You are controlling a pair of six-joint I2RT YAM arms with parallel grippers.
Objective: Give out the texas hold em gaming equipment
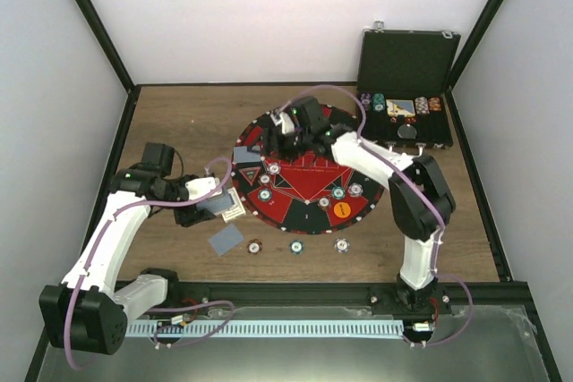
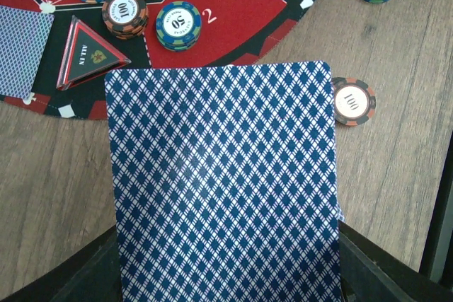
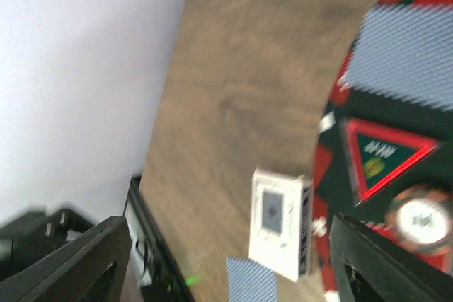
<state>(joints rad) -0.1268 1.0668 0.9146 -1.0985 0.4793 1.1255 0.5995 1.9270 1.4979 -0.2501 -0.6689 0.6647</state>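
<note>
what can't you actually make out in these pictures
- Left wrist: the held deck shows only its back; its face is turned away.
- Right wrist: motion blur makes the chip at the right edge unreadable.
- Top: the right arm covers part of the mat; the case contents are too small.

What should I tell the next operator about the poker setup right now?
Left gripper: shut on a deck of blue-backed cards, beside the mat's left edge.
Right gripper: open, nothing in it, over the mat's far-left part.
Done: chips, triangular marker and orange button on the mat; three chips and one card on the table in front.
To do: deal more cards from the held deck; more chips sit in the case.
</note>
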